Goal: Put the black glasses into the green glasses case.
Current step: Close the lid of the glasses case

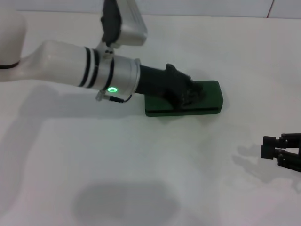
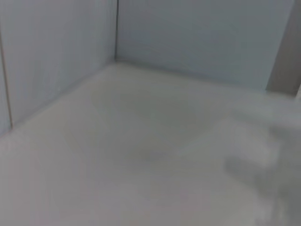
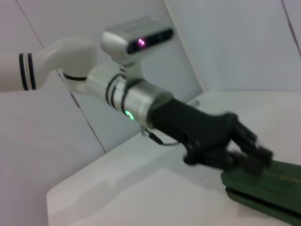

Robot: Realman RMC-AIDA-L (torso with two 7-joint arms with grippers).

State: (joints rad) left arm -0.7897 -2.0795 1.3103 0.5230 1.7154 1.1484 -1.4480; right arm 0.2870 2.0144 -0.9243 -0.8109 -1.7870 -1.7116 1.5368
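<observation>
The green glasses case [image 1: 212,92] lies closed and flat on the white table, a little right of centre in the head view. My left gripper [image 1: 190,96] reaches over it from the left and hovers above its lid. The right wrist view shows the same: the left gripper [image 3: 251,157] is in the air above the lid of the case [image 3: 273,181], which bears small gold lettering. The black glasses are not in view. My right gripper [image 1: 270,147] is open and empty, low over the table at the right edge, well apart from the case.
The white table [image 1: 141,165] runs all around the case. Pale walls stand behind it, and the left wrist view shows only bare table [image 2: 141,155] and a wall corner.
</observation>
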